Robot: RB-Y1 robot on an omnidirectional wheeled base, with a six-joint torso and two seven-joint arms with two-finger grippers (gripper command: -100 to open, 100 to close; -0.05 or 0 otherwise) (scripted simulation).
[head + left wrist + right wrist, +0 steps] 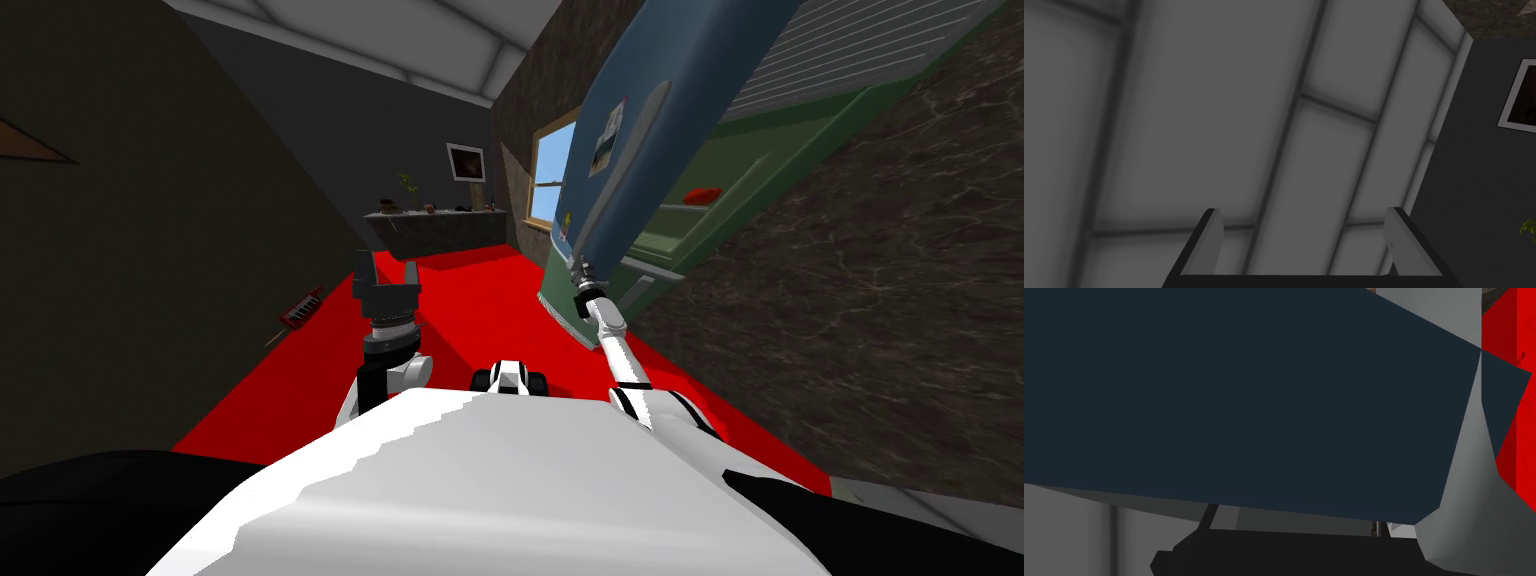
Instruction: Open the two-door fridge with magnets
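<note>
Closest to the lens, in the right wrist view, the dark blue door of the fridge takes up most of the frame. A pale grey handle curves down at its lower right. The door covers the right gripper there, so I cannot tell whether it is open or closed.

In the head view the fridge stands in the upper right of the frame, against a dark marbled wall. Its long axis slants from the lower middle up to the top right, a tilt the rest of the frame does not share. The one blue door is swung open away from the green inside, with its outer face turned toward the left of the frame. The right arm reaches up to the door's lower end, and the gripper sits at the foot of the handle.

I count two patches of magnets on the door. One is a paper-like cluster high up, and the other is a smaller coloured group lower down. No writing on them can be read. One red thing lies on a green shelf inside.

The left gripper is raised at centre left of the head view, well apart from the fridge. Its two fingers stand wide apart with nothing between them. A red floor runs back to one dark counter.
</note>
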